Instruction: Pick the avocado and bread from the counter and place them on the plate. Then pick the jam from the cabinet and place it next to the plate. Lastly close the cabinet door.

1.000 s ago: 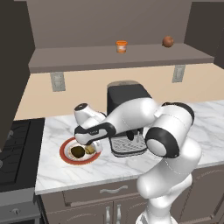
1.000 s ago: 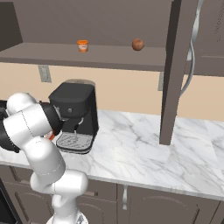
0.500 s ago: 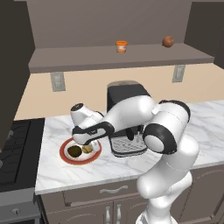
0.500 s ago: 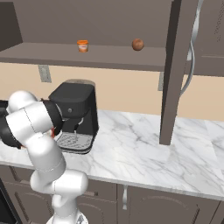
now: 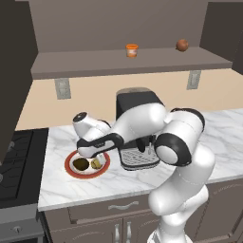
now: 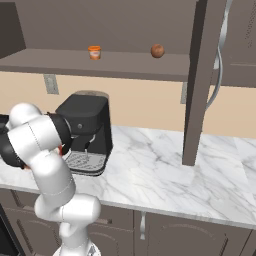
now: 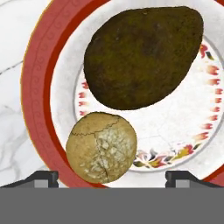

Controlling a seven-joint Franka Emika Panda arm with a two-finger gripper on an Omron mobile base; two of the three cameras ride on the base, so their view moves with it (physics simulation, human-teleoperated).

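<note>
The plate [image 5: 70,158] with its red rim lies on the counter [image 5: 223,137] left of the coffee machine. On it rest the dark avocado [image 5: 81,164] and the tan bread [image 5: 96,164], side by side. In the hand view the avocado [image 7: 142,57] fills the upper part of the plate [image 7: 39,87], and the bread [image 7: 101,146] lies just below it. My gripper [image 5: 95,154] hovers right over the plate, and in the hand view the gripper [image 7: 113,178] stands open, its fingertips wide apart on either side of the bread and off it. The orange jam [image 5: 131,50] stands on the open cabinet's shelf [image 5: 118,62].
A reddish-brown ball [image 5: 182,45] sits on the shelf right of the jam. The black coffee machine [image 5: 137,128] stands close beside the plate. The cabinet door [image 6: 200,80] hangs open, edge-on, over the counter [image 6: 160,170]. A stove [image 5: 14,156] borders the counter on the left.
The gripper has opened over the plate and let go of the bread, which now lies beside the avocado. The arm has barely shifted.
</note>
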